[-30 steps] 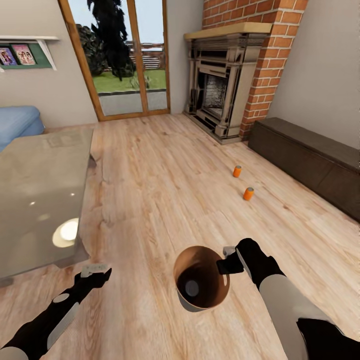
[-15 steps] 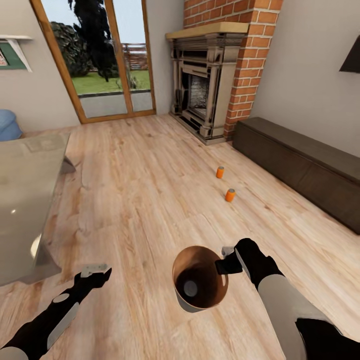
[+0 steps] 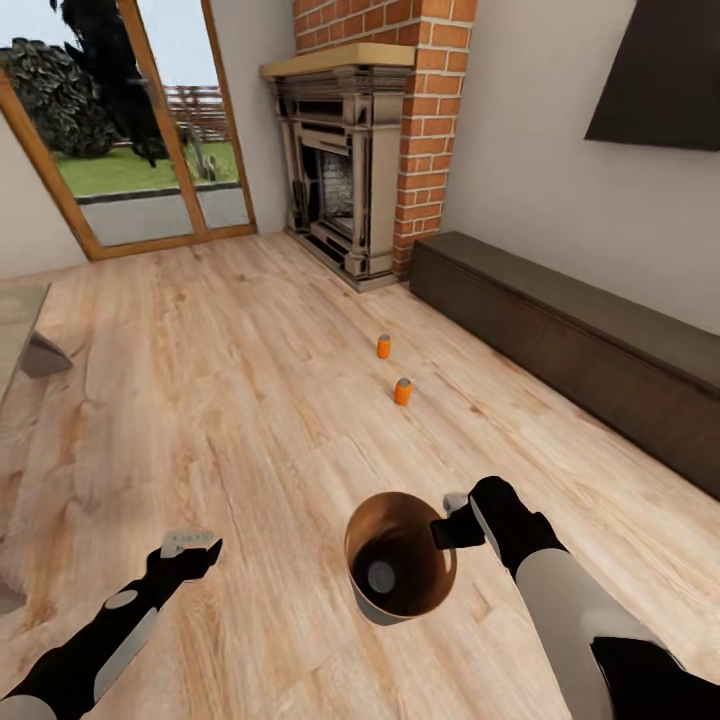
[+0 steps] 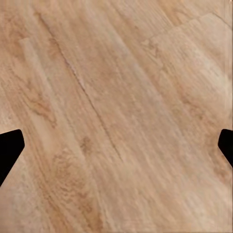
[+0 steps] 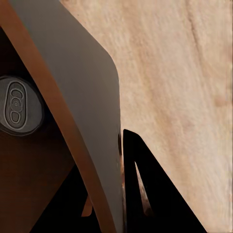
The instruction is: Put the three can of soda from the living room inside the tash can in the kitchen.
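Coppery-brown inside, the tash can [image 3: 400, 570] hangs from your right gripper [image 3: 452, 520], clamped on its rim, one can [image 3: 381, 576] inside. Two orange cans [image 3: 403, 391] stand far ahead on the floor [image 3: 250, 400]; your left gripper [image 3: 190, 543] is spread open, empty.

The light wood plank floor [image 3: 250, 380] carries two upright orange cans [image 3: 384, 346] [image 3: 403, 391], near each other before the fireplace.

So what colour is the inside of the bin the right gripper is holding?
Coppery brown inside the trash can, clearest in the head view.
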